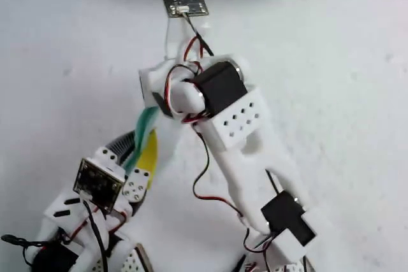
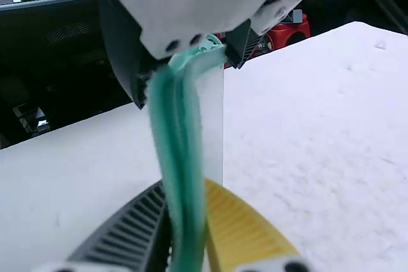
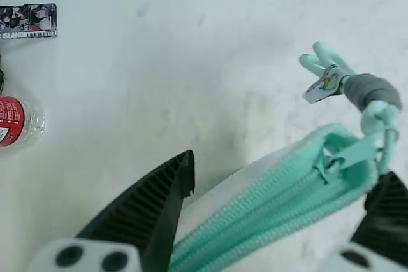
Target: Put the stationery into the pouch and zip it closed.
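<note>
The mint-green zipper pouch point(image 2: 178, 176) is held between the two arms over the white surface point(image 1: 331, 62). The left end effector point(image 1: 137, 148) is clenched on one end of it, with the black finger point(image 2: 127, 234) on one side and the yellow finger point(image 2: 242, 234) on the other. The right end effector point(image 3: 287, 170) sits at the far end, where the zipper slider point(image 3: 331, 160) and its looped cord point(image 3: 370, 87) are, and I cannot tell whether it is gripping

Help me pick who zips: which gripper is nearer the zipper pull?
Right. The right gripper straddles the pouch end bearing the zipper pull; the left gripper holds the opposite end.
</note>
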Motion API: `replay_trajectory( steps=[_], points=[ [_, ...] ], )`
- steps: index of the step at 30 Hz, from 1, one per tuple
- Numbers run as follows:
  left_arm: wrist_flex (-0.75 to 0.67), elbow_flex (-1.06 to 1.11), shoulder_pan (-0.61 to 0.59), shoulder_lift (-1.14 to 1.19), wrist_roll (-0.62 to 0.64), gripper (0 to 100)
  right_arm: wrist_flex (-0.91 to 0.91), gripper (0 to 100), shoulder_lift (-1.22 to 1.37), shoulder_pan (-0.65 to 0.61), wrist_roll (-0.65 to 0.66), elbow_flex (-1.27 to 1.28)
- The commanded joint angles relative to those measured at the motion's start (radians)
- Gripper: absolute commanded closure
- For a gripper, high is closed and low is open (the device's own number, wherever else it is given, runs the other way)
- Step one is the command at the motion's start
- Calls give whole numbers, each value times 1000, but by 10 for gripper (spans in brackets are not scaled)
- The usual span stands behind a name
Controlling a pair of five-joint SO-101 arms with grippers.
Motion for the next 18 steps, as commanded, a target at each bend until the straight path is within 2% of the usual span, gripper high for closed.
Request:
replay_trajectory(
  steps=[1,4,9,12,18],
  points=[
    [-9,23,5,5,18,980,27,649,-5,-13,-5,20],
    [-8,25,5,5,18,980,27,688,-5,-41,-2,55],
    [-8,25,4,5,18,980,27,660,-5,-68,-2,60],
    [-5,25,4,5,18,980,27,691,4,-88,57,63],
    [-5,25,4,5,18,980,24,963,5,-101,126,61]
  ],
)
